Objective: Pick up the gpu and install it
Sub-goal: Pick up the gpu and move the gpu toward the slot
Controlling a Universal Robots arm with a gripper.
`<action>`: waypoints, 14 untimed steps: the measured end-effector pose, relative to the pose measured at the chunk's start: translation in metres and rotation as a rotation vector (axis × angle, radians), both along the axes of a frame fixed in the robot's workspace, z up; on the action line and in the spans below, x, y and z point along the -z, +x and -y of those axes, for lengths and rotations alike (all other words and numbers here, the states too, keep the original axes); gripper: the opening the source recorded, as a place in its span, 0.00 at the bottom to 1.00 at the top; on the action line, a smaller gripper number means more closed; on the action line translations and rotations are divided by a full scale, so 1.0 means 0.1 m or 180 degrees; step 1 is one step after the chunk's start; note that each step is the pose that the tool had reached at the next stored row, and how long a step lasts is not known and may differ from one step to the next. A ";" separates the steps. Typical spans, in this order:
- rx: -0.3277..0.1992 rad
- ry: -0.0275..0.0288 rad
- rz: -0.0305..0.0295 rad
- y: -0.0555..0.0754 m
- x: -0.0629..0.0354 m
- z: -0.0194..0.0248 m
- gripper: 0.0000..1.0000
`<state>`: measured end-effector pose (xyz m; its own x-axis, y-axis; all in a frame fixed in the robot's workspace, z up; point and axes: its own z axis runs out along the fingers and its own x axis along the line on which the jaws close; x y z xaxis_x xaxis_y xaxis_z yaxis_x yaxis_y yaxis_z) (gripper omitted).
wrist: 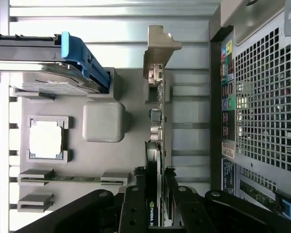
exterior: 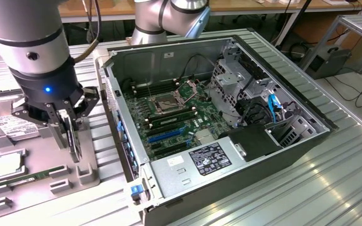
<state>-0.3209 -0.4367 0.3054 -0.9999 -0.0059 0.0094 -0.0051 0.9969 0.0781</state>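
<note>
Pointing straight down over the gray tray (exterior: 39, 162), the claw (exterior: 68, 141) clamps the upright gpu (wrist: 154, 155).

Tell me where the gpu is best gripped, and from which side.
Grip the gpu across its two flat faces at the upper long edge, away from the silver bracket, coming straight down from above. It hangs on edge above the gray holder, its top edge in the jaws.

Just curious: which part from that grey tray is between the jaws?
The gpu, the black card on edge; memory stick, processor and hard drive sit apart.
</note>
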 end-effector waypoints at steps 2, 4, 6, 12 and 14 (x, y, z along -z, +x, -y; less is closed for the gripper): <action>-0.0032 0.0012 0.0000 0.00 -0.093 0.006 0.26; -0.0058 0.0019 0.0001 0.00 -0.169 0.014 0.26; -0.0091 0.0028 0.0001 0.01 -0.273 0.029 0.26; -0.0183 0.0057 0.0004 0.02 -0.545 0.076 0.26; -0.0210 0.0081 0.0006 0.03 -0.606 0.094 0.26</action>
<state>-0.3180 -0.4461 0.3661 -0.9974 -0.0720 0.0066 -0.0709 0.9921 0.1034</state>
